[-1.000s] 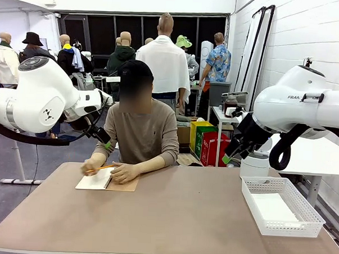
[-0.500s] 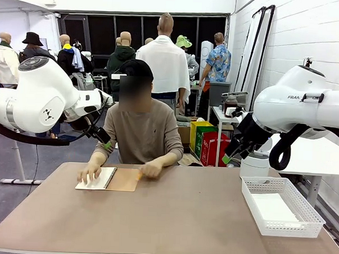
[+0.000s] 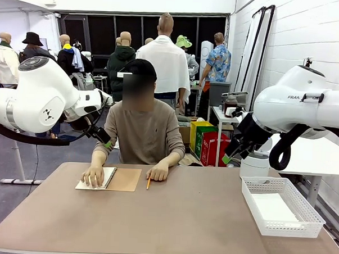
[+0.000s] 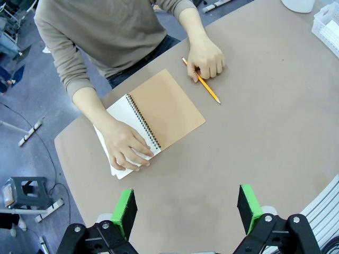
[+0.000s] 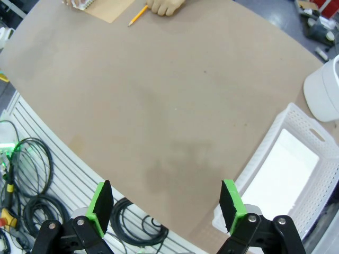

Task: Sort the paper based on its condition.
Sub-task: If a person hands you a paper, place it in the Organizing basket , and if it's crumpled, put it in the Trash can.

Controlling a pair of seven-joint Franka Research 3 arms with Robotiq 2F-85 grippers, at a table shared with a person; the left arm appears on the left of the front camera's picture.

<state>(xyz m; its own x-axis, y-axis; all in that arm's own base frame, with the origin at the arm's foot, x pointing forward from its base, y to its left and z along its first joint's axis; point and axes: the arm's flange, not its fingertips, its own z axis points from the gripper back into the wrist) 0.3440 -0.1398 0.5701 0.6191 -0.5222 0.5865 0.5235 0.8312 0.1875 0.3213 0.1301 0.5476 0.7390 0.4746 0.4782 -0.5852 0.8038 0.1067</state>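
Sorting not yet begun: person's hand (image 3: 93, 176) pressing notebook (image 3: 125, 179) page at 10 o'clock of surface (image 3: 182, 217), pencil (image 3: 148, 183) beside. Paper (image 3: 274, 209) lying in basket (image 3: 292, 227) at 3 o'clock. Left hand (image 4: 186, 206), right hand (image 5: 165, 200) hovering spread; next likely needing loose sheet offered.

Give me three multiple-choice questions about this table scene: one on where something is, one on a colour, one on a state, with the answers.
1. Where does the pencil lie? A on the floor; B on the table beside the notebook; C on the notebook's page.
2. What colour is the basket? A white; B blue; C black.
3. How is the notebook? A shut; B standing upright; C lying open.
Answers: 1 B, it rests on bare tabletop next to the brown cover. 2 A, its mesh walls are white. 3 C, a white page shows beside the spiral.
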